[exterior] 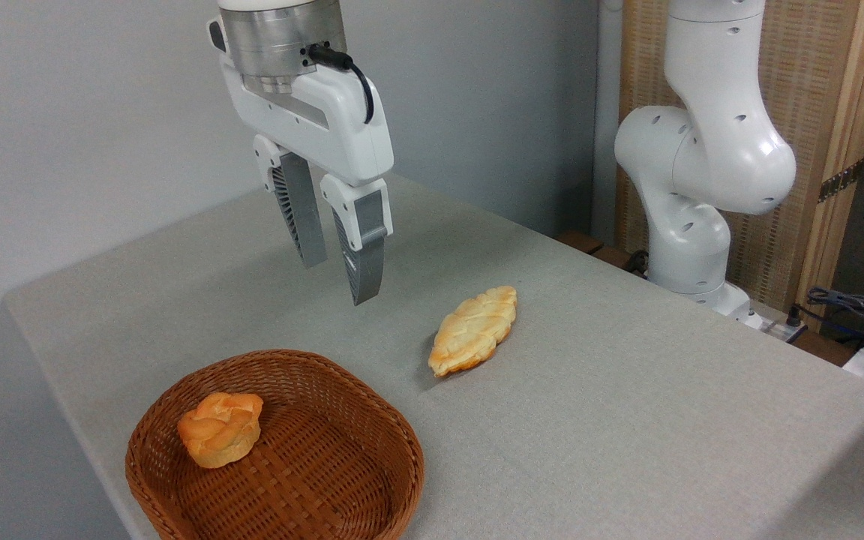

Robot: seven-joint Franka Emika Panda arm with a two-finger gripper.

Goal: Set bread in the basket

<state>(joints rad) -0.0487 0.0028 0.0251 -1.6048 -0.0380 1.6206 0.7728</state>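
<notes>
Pale-golden, browner at its tapered ends, the braided bread [474, 330] is seen flat on the tabletop [627, 390] — beside the basket [372, 405]; the claw [340, 279] is held above, fully open, empty.

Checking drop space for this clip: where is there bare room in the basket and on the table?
The basket is bare right of the bun. The table is bare right of the long loaf. Tightest spot: between loaf and basket rim, below the empty gripper.
</notes>
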